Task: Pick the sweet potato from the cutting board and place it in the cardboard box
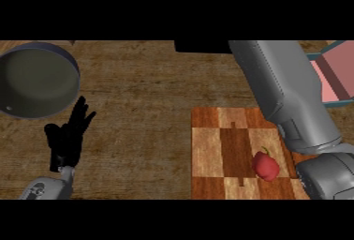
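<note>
The sweet potato [266, 166], a reddish lump, lies on the checkered wooden cutting board [214, 145] near its right side. The cardboard box [337, 75] shows pinkish at the right edge, partly behind my right forearm [290, 93]. That grey forearm runs from the lower right corner up to the top edge, passing just right of the sweet potato; its hand is out of sight. My left hand [68, 138] rests open at the left with fingers up, far from the board.
A large dark pot [38, 79] stands at the upper left, just above my left hand. A dark rectangular shape [200, 47] sits at the top edge. Bare wooden counter [138, 140] lies between my left hand and the board.
</note>
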`<action>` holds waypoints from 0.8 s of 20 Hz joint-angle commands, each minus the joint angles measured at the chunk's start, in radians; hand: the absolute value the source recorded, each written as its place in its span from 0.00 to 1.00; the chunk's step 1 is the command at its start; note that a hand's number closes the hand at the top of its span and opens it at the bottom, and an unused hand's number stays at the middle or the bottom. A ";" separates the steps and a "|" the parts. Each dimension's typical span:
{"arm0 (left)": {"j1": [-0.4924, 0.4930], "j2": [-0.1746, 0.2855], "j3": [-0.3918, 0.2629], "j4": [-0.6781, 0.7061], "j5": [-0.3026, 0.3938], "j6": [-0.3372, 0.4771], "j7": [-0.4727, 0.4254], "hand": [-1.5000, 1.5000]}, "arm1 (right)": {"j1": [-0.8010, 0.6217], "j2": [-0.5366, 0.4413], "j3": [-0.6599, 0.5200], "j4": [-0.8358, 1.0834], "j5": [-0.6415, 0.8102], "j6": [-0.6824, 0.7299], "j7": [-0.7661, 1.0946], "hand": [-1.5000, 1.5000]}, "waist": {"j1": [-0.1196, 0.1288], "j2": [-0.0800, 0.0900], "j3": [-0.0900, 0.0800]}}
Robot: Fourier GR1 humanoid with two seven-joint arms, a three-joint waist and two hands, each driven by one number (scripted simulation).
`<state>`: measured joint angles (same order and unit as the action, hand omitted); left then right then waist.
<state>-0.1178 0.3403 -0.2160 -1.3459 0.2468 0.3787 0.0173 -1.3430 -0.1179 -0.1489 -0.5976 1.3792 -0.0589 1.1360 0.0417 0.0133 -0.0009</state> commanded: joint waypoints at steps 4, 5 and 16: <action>-0.052 0.009 0.043 0.053 0.011 -0.025 0.019 0.50 | -0.069 -0.110 -0.029 0.103 0.075 -0.008 0.095 1.00 | -0.014 0.000 0.000; -0.005 0.004 0.038 0.023 0.006 -0.018 -0.006 0.50 | 0.003 -0.089 -0.020 0.098 0.091 -0.089 0.098 1.00 | -0.013 -0.003 0.000; -0.028 -0.046 0.049 0.115 -0.024 -0.022 -0.048 0.50 | 0.101 -0.275 -0.128 0.085 0.045 -0.215 -0.119 1.00 | -0.031 -0.003 0.001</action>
<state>-0.1080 0.3164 -0.1765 -1.2953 0.2313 0.3601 -0.0193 -1.2937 -0.3510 -0.2437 -0.5223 1.4436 -0.1735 1.0255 0.0191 0.0082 -0.0001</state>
